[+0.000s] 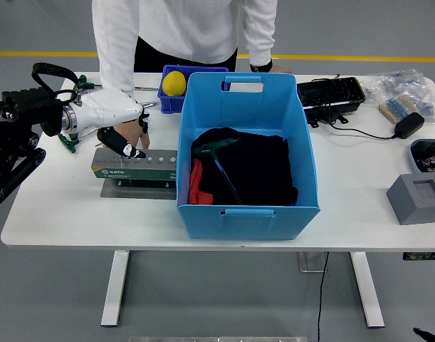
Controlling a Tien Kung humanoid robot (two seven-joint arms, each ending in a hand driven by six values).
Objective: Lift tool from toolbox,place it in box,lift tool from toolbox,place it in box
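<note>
The green-grey toolbox (137, 164), a drilled tool rack, stands on the table left of the big blue box (247, 206). My left hand (122, 135), white with black fingers, hovers over the rack's left end with thumb and fingers spread and nothing visibly in them. It leaves the rack's leftmost holes in view. A green T-handle tool (218, 151) lies on black cloth inside the blue box. More green-handled tools (67, 140) lie on the table by my wrist. The person's hand (140, 133) rests on the table just behind my hand.
A small blue bin (164, 103) with a yellow ball (174, 83) sits behind the toolbox. A black tray (329, 93), a cable with its adapter (409, 125), plastic bags (406, 82) and a grey block (416, 199) are at the right. The person's other hand (263, 68) is at the far edge.
</note>
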